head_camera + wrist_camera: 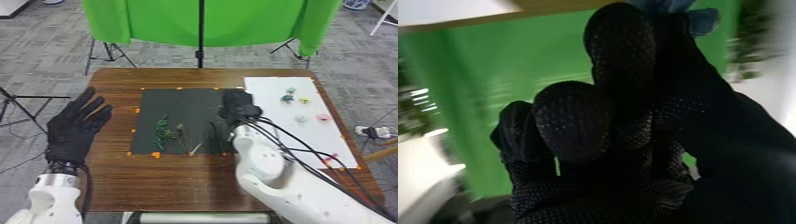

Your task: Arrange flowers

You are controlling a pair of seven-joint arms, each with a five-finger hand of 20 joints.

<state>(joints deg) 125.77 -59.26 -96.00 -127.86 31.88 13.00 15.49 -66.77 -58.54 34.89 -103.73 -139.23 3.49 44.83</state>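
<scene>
1. Right hand (620,135), nearest the camera, is pinching a blue flower (704,21) between thumb and fingertip, the remaining fingers curling. It is hovering around the black mat's (191,105) far right part, close to the white sheet (266,90) on its right.

2. The step in hand is probably becoming a placing one: bringing the bloom to the arrangement. A green sprig (162,132) and a stemmed sprig (179,131) are lying on the mat, to the hand's left and nearer the robot.

3. Good placing is likely calling for a light grip—squeezing hard is risking crushed petals—and for turning the wrist so that the bloom is facing up before touching down.

4. Coming in from above is probably safer than sweeping sideways, since low fingers are risking dragging the sprigs.

5. Letting go is likely wanting a slow parting of thumb and finger, the glove's fabric possibly catching a petal.

6. More blooms, a yellow flower (305,100) among them, are lying to the hand's right. The left hand (75,130) is waiting well to its left, fingers straight and spreading apart.
</scene>
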